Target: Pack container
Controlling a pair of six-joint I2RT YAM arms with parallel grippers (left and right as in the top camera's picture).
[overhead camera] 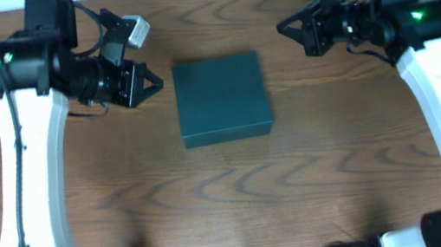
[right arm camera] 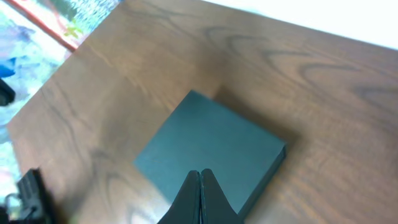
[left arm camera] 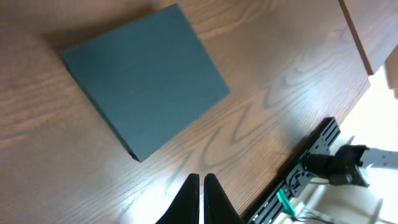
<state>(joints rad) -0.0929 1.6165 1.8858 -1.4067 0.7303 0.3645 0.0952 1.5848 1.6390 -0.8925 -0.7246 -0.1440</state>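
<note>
The container sits shut on the table, out in front of both sets of jaws and touching neither. The left gripper and the right gripper each have jaws pressed together with nothing in them. Nothing to pack is in sight, so the packing looks either done or not begun; I cannot tell which.

Bright even light, seemingly blurred corners

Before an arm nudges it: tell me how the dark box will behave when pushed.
The container lies flat and low, so it will probably slide rather than tip. Sharp edges and flat faces suggest it is fairly stiff.
</note>
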